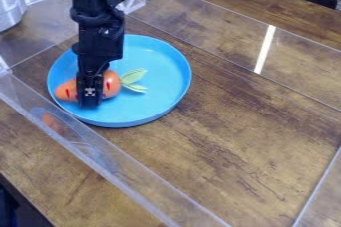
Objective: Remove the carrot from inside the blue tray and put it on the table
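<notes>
- Gripper (90, 94): pointing down at left of frame, jaws clamped across the carrot (110, 87), ready for lifting.
- Carrot: inside the blue tray (163, 70), leaves pointing right.
- Table (240, 141): open placement area at right.

A small orange toy carrot (104, 85) with pale green leaves pointing right lies on its side inside the round, shallow, bright blue plastic tray (163, 67), left of centre. The tray sits on the glossy dark brown wood-plank table (246, 131), towards its far left.

The table (253, 121) is dark wood planks with a glossy, reflecting finish. The blue tray (167, 72) looks like smooth plastic, the gripper (90, 97) matt black.
</notes>
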You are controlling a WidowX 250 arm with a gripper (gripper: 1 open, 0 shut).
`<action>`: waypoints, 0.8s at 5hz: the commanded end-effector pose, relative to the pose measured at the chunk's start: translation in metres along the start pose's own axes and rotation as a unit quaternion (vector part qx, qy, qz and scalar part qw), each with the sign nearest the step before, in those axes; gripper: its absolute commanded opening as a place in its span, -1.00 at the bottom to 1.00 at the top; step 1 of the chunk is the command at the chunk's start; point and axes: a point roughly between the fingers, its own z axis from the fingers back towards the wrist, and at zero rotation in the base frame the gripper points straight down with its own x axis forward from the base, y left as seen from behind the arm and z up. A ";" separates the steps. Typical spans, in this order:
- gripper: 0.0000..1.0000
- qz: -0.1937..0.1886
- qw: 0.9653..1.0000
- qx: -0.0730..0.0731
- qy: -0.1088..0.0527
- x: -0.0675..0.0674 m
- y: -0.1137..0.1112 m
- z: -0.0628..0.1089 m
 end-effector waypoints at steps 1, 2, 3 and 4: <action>-1.00 0.003 0.999 0.041 -0.022 0.003 0.009 0.027; -1.00 0.003 0.999 0.042 -0.021 0.003 0.009 0.029; -1.00 0.004 0.999 0.044 -0.021 0.003 0.009 0.031; -1.00 0.004 0.999 0.046 -0.020 0.004 0.009 0.033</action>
